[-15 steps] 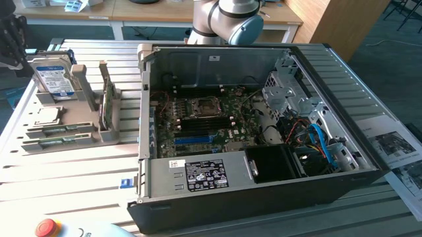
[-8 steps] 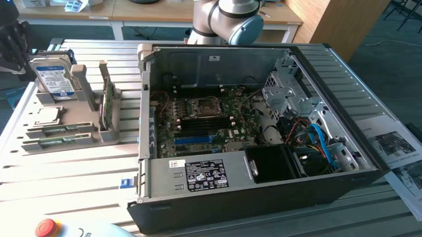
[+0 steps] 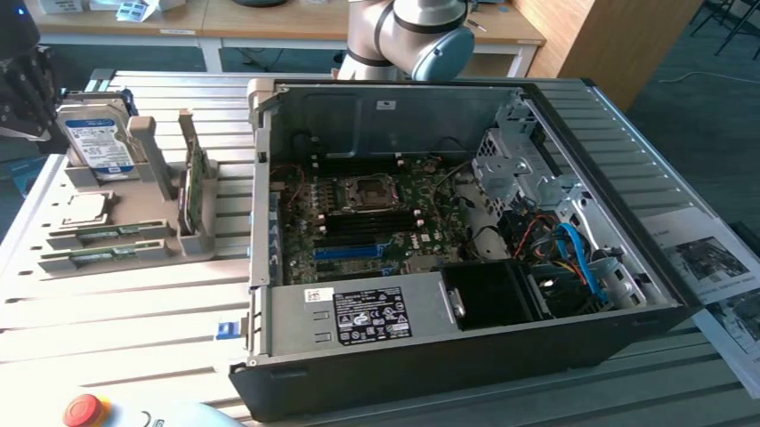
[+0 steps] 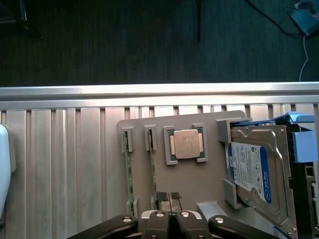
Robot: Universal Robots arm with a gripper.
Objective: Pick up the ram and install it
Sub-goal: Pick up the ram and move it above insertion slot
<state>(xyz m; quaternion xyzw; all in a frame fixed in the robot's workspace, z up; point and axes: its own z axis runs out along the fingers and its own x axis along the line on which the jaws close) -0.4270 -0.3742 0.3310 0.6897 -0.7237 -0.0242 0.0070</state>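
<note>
Claw shut, arm joint high in frame.
The arm shows a grey joint with a bluish cap at the exterior view's top edge. In the wrist view the claw has its ribbed black fingertips pressed together, gripping nothing.

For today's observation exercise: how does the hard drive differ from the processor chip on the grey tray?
The hard drive is large and rectangular; the processor chip is small and square. The hard drive carries a blue-and-white label; the chip's top is plain metal. Both sit in the grey tray.
</note>
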